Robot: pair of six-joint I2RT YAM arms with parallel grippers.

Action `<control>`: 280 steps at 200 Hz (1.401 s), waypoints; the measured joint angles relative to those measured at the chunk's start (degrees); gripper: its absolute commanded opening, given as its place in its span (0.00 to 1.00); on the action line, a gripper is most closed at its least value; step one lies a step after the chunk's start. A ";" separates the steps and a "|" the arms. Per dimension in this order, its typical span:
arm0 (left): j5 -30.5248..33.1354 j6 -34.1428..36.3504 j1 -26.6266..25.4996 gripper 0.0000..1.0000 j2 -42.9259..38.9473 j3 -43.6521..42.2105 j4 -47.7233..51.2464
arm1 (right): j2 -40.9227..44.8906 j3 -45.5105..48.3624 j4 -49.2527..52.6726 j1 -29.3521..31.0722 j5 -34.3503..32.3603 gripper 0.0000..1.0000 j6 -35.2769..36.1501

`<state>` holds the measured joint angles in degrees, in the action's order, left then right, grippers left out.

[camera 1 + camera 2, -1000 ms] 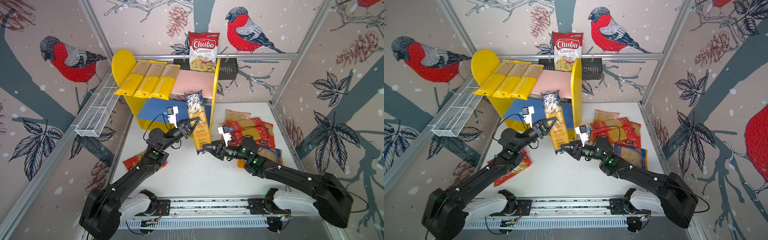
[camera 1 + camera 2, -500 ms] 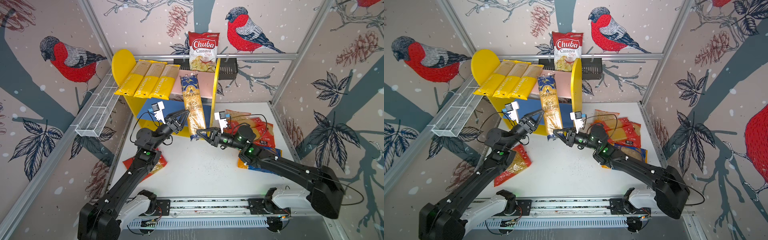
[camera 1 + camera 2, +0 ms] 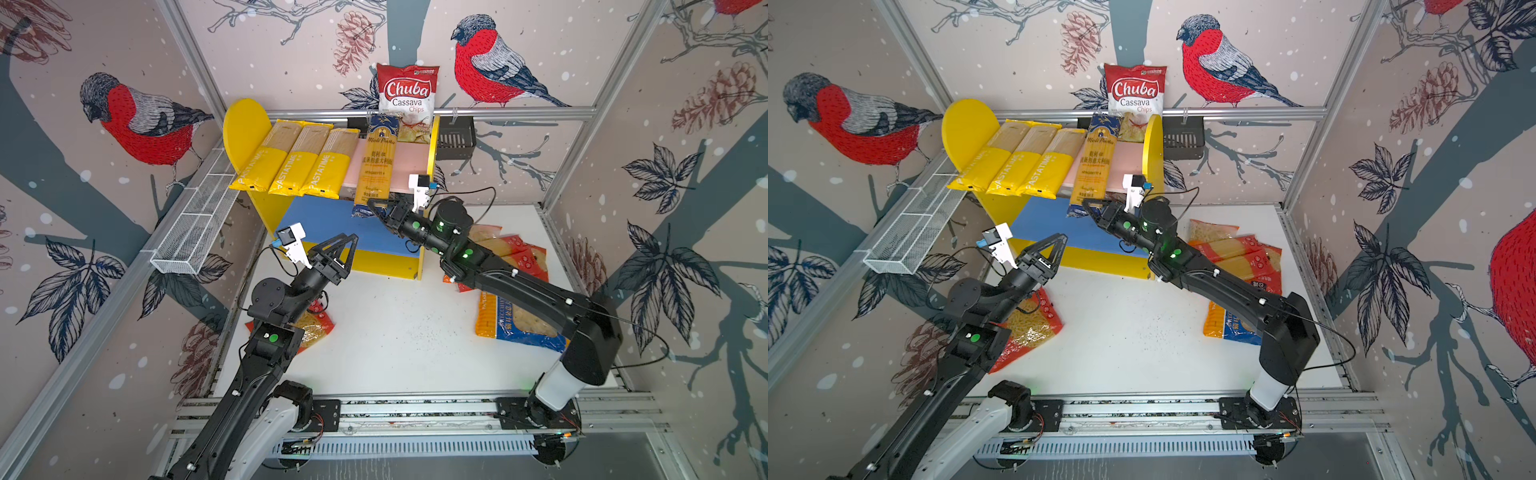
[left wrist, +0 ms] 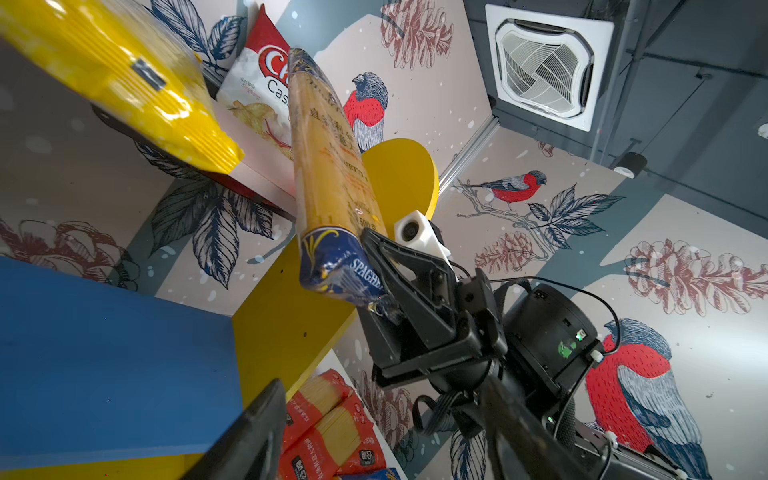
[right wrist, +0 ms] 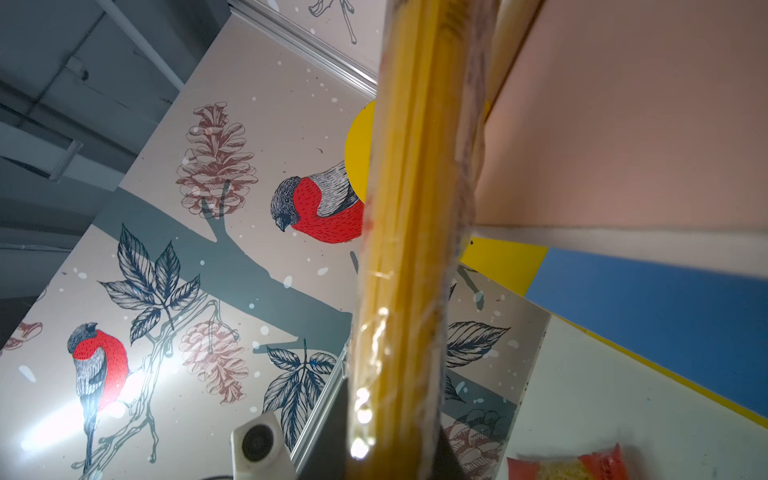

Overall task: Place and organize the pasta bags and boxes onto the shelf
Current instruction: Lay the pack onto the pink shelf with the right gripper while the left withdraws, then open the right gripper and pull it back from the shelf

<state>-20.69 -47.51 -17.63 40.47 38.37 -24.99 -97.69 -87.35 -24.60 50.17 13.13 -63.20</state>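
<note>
The shelf has yellow side panels (image 3: pixel 245 129), a pink upper board (image 3: pixel 409 162) and a blue lower board (image 3: pixel 320 216). Three yellow PASTATIME packs (image 3: pixel 295 162) lie side by side on the pink board. Beside them I hold a blue-labelled spaghetti pack (image 3: pixel 376 166) (image 4: pixel 332 174) just above the board, its near end overhanging the front edge. My right gripper (image 3: pixel 374 208) is shut on that near end. My left gripper (image 3: pixel 338 245) is open and holds nothing, in front of the blue board. Red spaghetti packs (image 3: pixel 519 257) and a blue-orange bag (image 3: pixel 515 328) lie on the table at the right.
A red macaroni bag (image 3: pixel 316 328) lies partly under my left arm. The Chuba chips bag (image 3: pixel 407 95) stands behind the shelf by a black slotted basket (image 3: pixel 455 139). A white wire-mesh basket (image 3: pixel 195 224) hangs on the left wall.
My right gripper has lifted the blue-labelled spaghetti pack from in front of the shelf to above the pink board. My left gripper let go of it, opened and moved to the left.
</note>
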 measured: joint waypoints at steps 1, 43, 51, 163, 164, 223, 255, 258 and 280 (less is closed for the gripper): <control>0.04 0.02 0.00 0.74 -0.07 0.00 0.07 | -0.24 -0.33 0.20 0.00 -0.02 0.18 -0.13; 1.57 1.42 0.04 0.74 -1.88 -0.72 3.72 | -3.91 -6.08 2.05 0.76 -1.97 0.38 -1.81; 1.68 1.44 0.04 0.75 -1.97 -0.90 3.85 | -3.91 -6.08 1.81 0.98 -2.56 0.39 -1.84; 1.60 -0.26 0.04 0.75 -3.17 -4.63 3.65 | -7.85 -12.92 6.47 0.90 -6.27 0.24 -1.33; 1.60 -0.26 0.04 0.74 -3.19 -4.66 3.65 | -7.91 -13.00 6.49 0.87 -6.27 0.24 -1.31; 1.49 -0.61 0.04 0.75 -2.80 -5.57 2.89 | -10.58 -15.54 6.97 0.31 -5.79 0.21 -1.40; 1.36 -1.64 0.04 0.75 -2.58 -6.05 2.56 | -10.69 -15.82 7.02 0.28 -5.01 0.21 -1.42; 1.33 -1.64 0.04 0.75 -2.58 -6.10 2.49 | -10.69 -15.82 7.04 0.31 -4.96 0.21 -1.42; 1.33 -1.86 0.04 0.75 -2.29 -6.36 1.90 | -10.69 -15.82 7.04 0.28 -4.70 0.28 -1.38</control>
<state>-19.35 -49.36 -17.58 38.17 32.01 -23.09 -108.38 -103.18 -17.56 50.46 8.43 -64.58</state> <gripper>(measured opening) 0.746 0.227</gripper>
